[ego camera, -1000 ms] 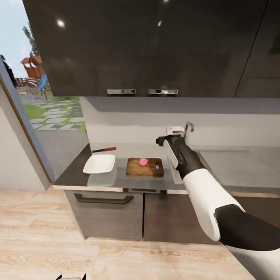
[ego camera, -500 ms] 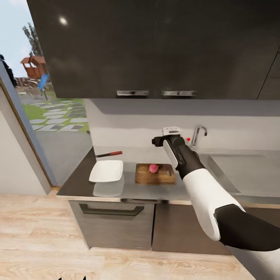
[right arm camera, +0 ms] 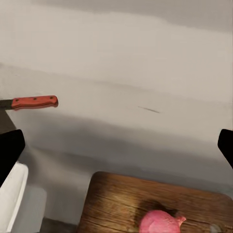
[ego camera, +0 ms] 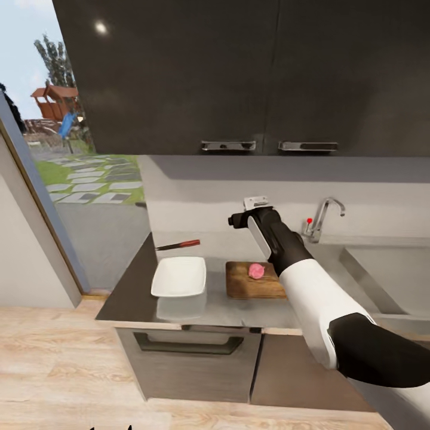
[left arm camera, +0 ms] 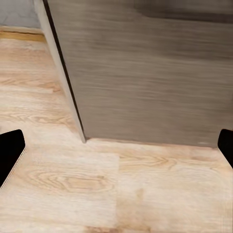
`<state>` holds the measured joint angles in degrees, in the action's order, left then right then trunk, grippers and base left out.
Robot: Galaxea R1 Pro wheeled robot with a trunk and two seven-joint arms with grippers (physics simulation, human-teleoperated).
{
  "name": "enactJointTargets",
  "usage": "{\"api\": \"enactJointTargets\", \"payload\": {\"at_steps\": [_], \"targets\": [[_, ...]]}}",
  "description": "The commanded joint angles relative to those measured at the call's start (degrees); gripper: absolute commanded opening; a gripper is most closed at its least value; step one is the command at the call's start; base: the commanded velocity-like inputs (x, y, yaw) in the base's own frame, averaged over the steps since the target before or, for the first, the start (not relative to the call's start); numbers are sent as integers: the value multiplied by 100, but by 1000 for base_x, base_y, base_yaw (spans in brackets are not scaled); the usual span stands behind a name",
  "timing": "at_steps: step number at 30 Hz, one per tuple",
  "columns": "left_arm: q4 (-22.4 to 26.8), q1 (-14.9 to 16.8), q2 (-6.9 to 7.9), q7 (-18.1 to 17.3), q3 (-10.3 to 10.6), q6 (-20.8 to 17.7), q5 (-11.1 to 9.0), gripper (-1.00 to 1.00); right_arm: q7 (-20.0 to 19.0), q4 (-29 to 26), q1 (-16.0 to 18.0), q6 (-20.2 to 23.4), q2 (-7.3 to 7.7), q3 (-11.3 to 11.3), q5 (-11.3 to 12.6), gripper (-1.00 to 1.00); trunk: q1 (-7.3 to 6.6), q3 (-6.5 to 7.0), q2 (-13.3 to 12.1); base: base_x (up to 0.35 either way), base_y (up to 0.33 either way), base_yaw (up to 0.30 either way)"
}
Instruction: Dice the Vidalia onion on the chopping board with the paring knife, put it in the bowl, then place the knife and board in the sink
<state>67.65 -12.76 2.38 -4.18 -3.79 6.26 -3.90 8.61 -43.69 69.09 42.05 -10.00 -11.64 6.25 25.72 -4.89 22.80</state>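
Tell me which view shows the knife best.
The head view: the whole knife lies on the counter behind the bowl, dark blade and red handle both visible. The right wrist view catches its handle and a stub of blade, cut by the picture's edge. The left wrist view looks at floor and cabinet.

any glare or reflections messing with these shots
Head view: bright light spot on the glossy upper cabinets, and the bowl mirrors faintly in the countertop. Right wrist view: soft shadow band behind the chopping board; nothing washed out.

Dark upper cabs (ego camera: 239,71), wood floor (ego camera: 54,358), garden window (ego camera: 71,155).
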Motion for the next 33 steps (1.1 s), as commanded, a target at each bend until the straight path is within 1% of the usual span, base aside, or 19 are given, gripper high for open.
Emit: {"api": "enactJointTargets", "payload": {"at_steps": [1,12,15,18,25,27,28,29,30,33], "targets": [[2,-1,0,-39,-7,7,-41,100,51,-1,7,48,0,-18,61,100,6,-11,11,247,233,0],[20,1,0,-41,-8,7,-41,100,2,61,8,161,0,-24,61,100,6,-11,11,250,233,0],[20,1,0,-41,-8,7,-41,100,-289,62,8,169,0,-31,61,100,6,-11,11,253,232,0],[15,1,0,-41,-8,7,-41,100,-486,68,4,171,0,-42,55,100,6,-11,11,254,232,0],[23,1,0,-43,-8,7,-41,100,-600,184,0,171,0,-68,48,100,6,-11,11,271,222,0],[23,1,0,-42,-8,7,-41,100,-649,251,0,172,0,-133,47,100,6,-11,11,314,145,0],[25,1,0,-44,-8,7,-41,100,-712,303,0,172,0,-205,45,100,6,-11,11,319,90,0],[25,1,0,-46,-8,7,-41,100,-794,351,-1,168,0,-287,44,100,6,-11,11,322,58,0],[22,1,0,-45,-8,7,-41,100,-1047,425,-1,164,0,-457,36,100,6,-11,11,325,15,0],[18,1,0,-41,-8,7,-41,100,-1160,446,-1,163,0,-511,32,100,6,-11,11,301,7,0]]}}
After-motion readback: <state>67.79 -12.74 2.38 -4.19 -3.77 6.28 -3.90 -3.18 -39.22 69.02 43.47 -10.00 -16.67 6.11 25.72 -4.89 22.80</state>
